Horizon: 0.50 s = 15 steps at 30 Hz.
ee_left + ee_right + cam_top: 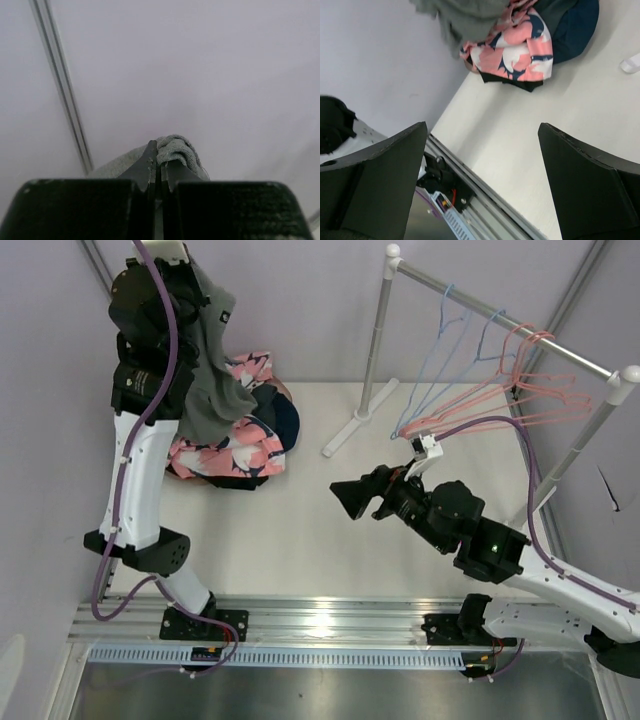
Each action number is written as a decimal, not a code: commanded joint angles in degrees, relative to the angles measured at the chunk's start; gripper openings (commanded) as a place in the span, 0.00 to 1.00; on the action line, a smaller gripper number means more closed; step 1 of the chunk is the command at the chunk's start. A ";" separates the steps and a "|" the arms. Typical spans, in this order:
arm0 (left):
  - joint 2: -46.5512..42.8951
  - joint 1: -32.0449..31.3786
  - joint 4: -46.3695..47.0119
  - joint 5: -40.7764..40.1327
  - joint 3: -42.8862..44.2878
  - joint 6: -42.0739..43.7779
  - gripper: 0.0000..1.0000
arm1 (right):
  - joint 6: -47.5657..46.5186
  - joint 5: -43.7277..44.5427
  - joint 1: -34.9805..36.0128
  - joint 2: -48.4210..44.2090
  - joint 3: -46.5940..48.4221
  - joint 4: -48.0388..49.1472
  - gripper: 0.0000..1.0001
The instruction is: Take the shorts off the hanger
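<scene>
My left gripper [195, 275] is raised high at the back left and is shut on the grey shorts [210, 390], which hang down from it over a pile. In the left wrist view the fingers [150, 160] pinch a fold of the grey cloth [177, 150]. The pile on the table holds the pink printed shorts [225, 452], the navy shorts [280, 420] and a black pair [245, 480] underneath. My right gripper [345, 498] is open and empty above the table's middle. The right wrist view shows the pink shorts [520, 50] and navy shorts [575, 25].
A clothes rack [500, 315] stands at the back right with several bare wire hangers [480, 400], blue and pink. Its white foot [350, 430] rests on the table. A metal rail [320, 620] runs along the near edge.
</scene>
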 commanded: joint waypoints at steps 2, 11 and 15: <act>1.11 4.51 3.74 4.01 -3.91 -3.46 0.00 | -2.76 -0.13 1.64 -0.86 -1.69 2.55 0.99; -8.30 7.58 16.94 3.82 -46.09 -12.85 0.57 | -3.20 1.10 1.72 -1.48 -3.44 1.32 1.00; -8.64 8.03 10.09 5.67 -49.36 -18.31 0.99 | -3.63 2.24 2.25 -1.22 -3.53 -0.79 0.99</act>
